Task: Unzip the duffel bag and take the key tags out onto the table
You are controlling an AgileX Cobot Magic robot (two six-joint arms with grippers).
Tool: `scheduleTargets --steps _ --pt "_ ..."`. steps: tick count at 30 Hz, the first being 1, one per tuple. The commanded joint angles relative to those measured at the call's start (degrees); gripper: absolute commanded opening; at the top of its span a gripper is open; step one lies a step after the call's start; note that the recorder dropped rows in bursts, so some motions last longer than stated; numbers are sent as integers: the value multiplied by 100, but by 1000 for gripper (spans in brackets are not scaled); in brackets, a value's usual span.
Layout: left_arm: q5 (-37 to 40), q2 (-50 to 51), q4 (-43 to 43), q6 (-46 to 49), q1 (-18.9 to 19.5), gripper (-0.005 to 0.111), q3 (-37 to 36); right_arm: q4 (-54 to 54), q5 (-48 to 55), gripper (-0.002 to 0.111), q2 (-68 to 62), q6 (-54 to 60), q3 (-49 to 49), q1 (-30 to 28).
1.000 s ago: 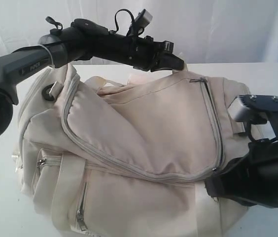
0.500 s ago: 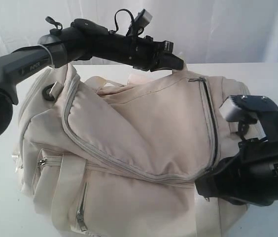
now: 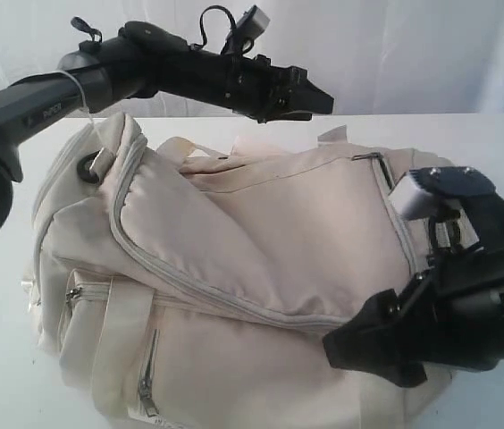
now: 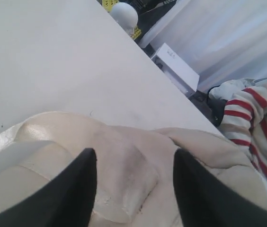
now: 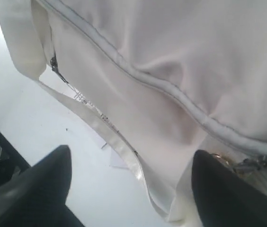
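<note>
The cream duffel bag (image 3: 261, 232) lies across the white table (image 3: 466, 143), and its grey main zipper (image 3: 234, 299) looks partly open down the bag's right side. My left gripper (image 3: 315, 103) hovers open just above the bag's far top edge; the left wrist view shows fabric (image 4: 124, 142) under the spread fingers, not touched. My right gripper (image 3: 346, 349) is open low at the bag's front right. In the right wrist view its fingers straddle a hanging webbing strap (image 5: 105, 123), and a metal zipper pull (image 5: 259, 164) sits beside one finger. The key tags are hidden.
A black strap ring (image 3: 88, 167) and a side pocket zipper (image 3: 149, 375) show on the bag's left end. Beyond the table's far edge lie a white box (image 4: 176, 66) and a red-striped cloth (image 4: 259, 123). White curtains (image 3: 395, 45) hang behind.
My right gripper has moved left along the bag's front. The left gripper has risen off the bag's back edge, and the bag's right top has shifted.
</note>
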State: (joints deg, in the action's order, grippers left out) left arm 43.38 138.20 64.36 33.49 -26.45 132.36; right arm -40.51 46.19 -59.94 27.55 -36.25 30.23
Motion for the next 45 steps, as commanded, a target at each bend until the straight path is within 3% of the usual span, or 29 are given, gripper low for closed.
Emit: scheduleTargets --steps 1,6,9,12,21,27,31,38,41,45 --pt "430 -499 -645 -43 10 53 36 627 170 68 257 -288 -474 -1" --pt "1453 -920 -1532 -244 10 47 36 2604 274 68 602 -1734 -1103 -1" --pt "2075 -1162 -2199 -451 0 26 36 3463 389 68 753 -2393 -1389 -1" --pt "2658 -1380 -2373 -522 0 -1 36 3651 424 68 853 -2541 -1532 -1" --pt "2658 -2484 -2947 -653 -312 0 -532 3674 834 68 594 -2499 -1554 -1" --pt "2658 -3646 -3278 -767 -568 0 -2223 3881 727 62 259 -2459 -1568 -1" --pt "1778 -4522 -3278 -646 -954 0 -3828 3971 708 61 -48 -2459 -1568 -1" --pt "-644 -5398 -2710 -646 -2198 0 -6377 3971 375 61 -717 -2459 -1568 -1" --pt "-1878 -5378 -2211 -646 -2657 0 -6974 3971 222 61 -987 -2459 -1568 -1" --pt "-2771 -5059 -1685 -646 -3067 0 -7231 3971 4 61 -1209 -2459 -1568 -1"
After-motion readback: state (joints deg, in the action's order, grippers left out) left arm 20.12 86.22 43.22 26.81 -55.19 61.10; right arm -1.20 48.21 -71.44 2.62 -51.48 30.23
